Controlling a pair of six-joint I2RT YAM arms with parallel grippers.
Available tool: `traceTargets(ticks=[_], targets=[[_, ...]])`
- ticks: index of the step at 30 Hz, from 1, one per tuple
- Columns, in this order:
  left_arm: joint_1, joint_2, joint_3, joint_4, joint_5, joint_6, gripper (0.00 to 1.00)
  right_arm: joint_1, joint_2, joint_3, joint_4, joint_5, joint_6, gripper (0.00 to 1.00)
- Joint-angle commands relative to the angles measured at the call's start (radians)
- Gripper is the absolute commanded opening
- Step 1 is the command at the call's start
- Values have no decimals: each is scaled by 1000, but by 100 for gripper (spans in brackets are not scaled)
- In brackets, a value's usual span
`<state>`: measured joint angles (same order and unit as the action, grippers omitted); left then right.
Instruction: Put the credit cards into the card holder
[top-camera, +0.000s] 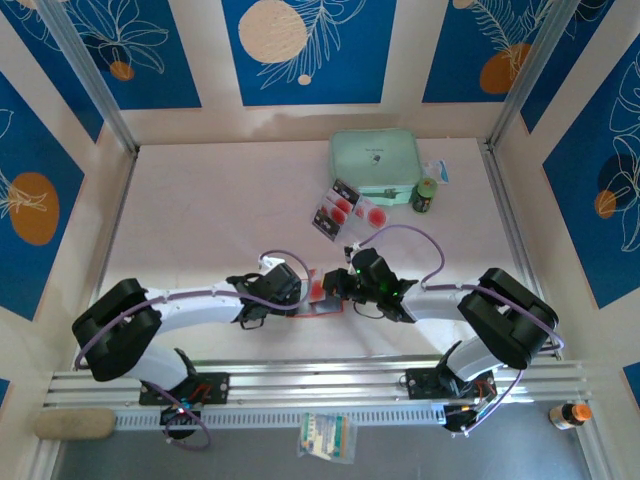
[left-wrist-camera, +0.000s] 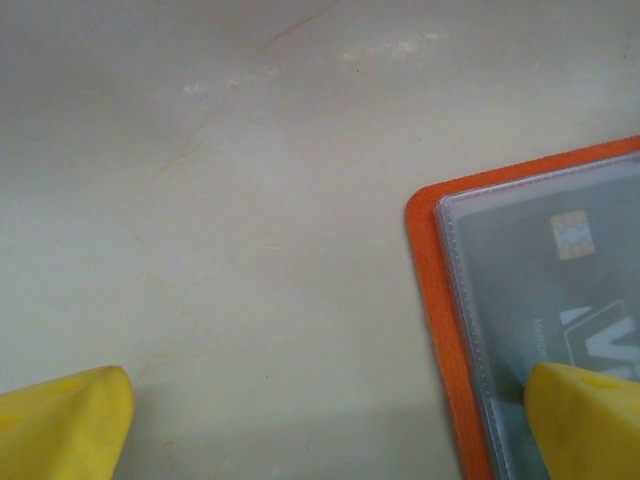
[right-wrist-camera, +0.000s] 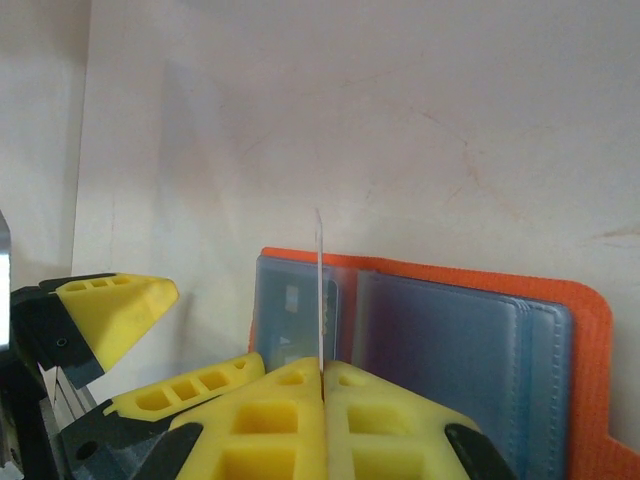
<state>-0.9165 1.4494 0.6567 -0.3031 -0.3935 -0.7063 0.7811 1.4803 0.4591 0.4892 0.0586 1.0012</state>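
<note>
The orange-red card holder (top-camera: 322, 298) lies open on the table between my two grippers. In the right wrist view its clear sleeves (right-wrist-camera: 450, 330) face up. My right gripper (right-wrist-camera: 322, 372) is shut on a credit card (right-wrist-camera: 320, 290), which stands upright and edge-on just over the holder's left page. My left gripper (left-wrist-camera: 325, 430) is open. One yellow fingertip (left-wrist-camera: 590, 420) rests on the holder's sleeve (left-wrist-camera: 530, 300), and the other sits on bare table. A card's chip (left-wrist-camera: 572, 235) shows through that sleeve. More credit cards (top-camera: 340, 208) lie further back.
A mint-green case (top-camera: 375, 165) stands at the back, with a small green bottle (top-camera: 425, 197) to its right. Near the front rail are a packet (top-camera: 325, 435), an orange bottle (top-camera: 570, 413) and a pale roll (top-camera: 75, 423). Walls close in the table on three sides.
</note>
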Motion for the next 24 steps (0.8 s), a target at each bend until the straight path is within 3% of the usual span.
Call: traceTargets(ticks=[1, 24], targets=[[8, -4, -24, -28, -6, -9, 100, 12, 21, -20, 19, 26, 13, 0], [8, -3, -25, -20, -6, -9, 100, 27, 52, -49, 45, 24, 45, 0]])
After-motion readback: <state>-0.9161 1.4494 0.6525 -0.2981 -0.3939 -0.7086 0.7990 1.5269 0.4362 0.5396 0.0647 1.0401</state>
